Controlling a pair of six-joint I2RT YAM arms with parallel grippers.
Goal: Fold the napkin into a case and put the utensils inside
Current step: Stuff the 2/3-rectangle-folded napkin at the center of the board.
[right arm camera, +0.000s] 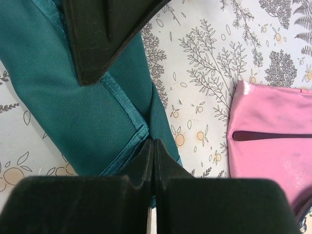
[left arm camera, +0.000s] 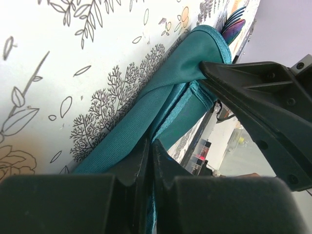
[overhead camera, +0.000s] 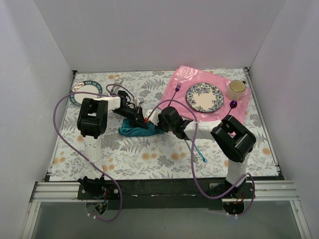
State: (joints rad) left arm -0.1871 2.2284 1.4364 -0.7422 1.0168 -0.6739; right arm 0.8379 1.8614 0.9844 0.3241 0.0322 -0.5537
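Observation:
The teal napkin (overhead camera: 133, 131) lies folded into a narrow strip on the floral table between the two arms. My left gripper (left arm camera: 152, 144) is shut on one long fold of it, with cloth showing between the fingertips. My right gripper (right arm camera: 154, 145) is shut on the hemmed corner of the napkin (right arm camera: 73, 107) at its right end; in the left wrist view its finger (left arm camera: 243, 85) pulls the cloth to a point. Two slim utensils, one greenish and one blue, lie on the table right of the napkin. An iridescent utensil tip (left arm camera: 233, 25) shows past the napkin's far end.
The pink placemat (overhead camera: 182, 79) at the back right carries a patterned plate (overhead camera: 206, 96), a cup (overhead camera: 236, 89), a purple fork (overhead camera: 176, 90) and a purple spoon (overhead camera: 233, 104). A round dish (overhead camera: 84, 92) sits at the back left. The placemat's edge (right arm camera: 273, 136) lies close to my right gripper.

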